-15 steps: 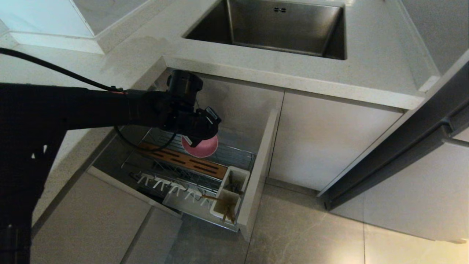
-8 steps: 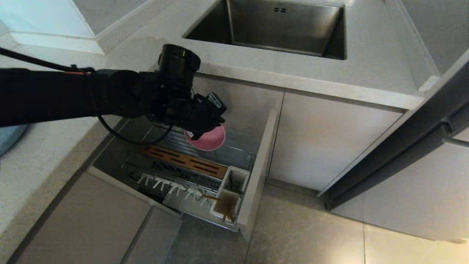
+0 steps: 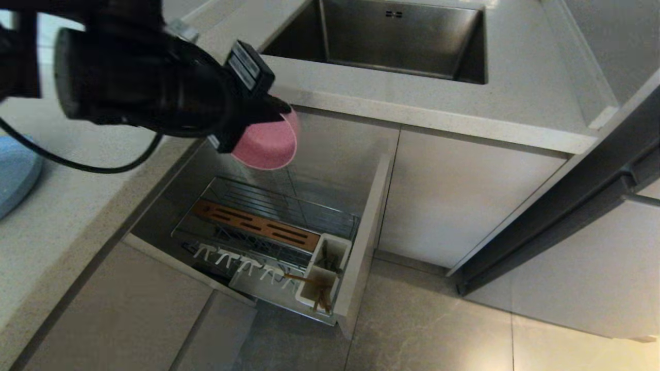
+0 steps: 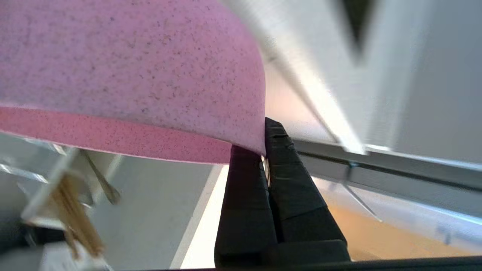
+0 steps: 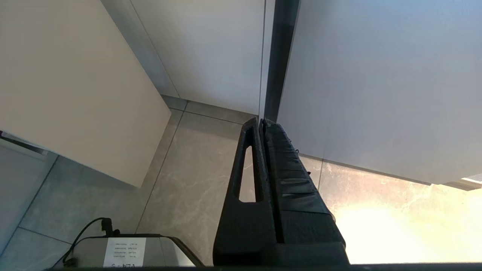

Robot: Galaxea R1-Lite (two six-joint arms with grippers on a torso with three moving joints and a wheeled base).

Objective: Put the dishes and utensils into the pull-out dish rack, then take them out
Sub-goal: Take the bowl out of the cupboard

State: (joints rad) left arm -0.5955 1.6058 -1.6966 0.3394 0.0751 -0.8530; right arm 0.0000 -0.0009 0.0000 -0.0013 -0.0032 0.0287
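I'm holding the pink bowl (image 3: 268,144) by its rim, left gripper (image 4: 264,150) fingers clamped on it, above the pull-out dish rack (image 3: 268,226). The right gripper (image 5: 261,126) is hanging parked, fingers together.

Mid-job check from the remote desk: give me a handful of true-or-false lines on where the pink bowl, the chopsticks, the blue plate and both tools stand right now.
1. The left tool is shut on the rim of the pink bowl. True.
2. The pink bowl rests on the wires of the pull-out dish rack. False: it hangs in the air above the rack, near the counter edge.
3. The chopsticks stand in a white utensil cup at the rack's front corner. True.
4. The blue plate stands in the rack's wooden slotted strip. False: it lies on the counter at the head view's left edge.
5. The right tool holds the spoon. False: it is shut on nothing, hanging over the floor.
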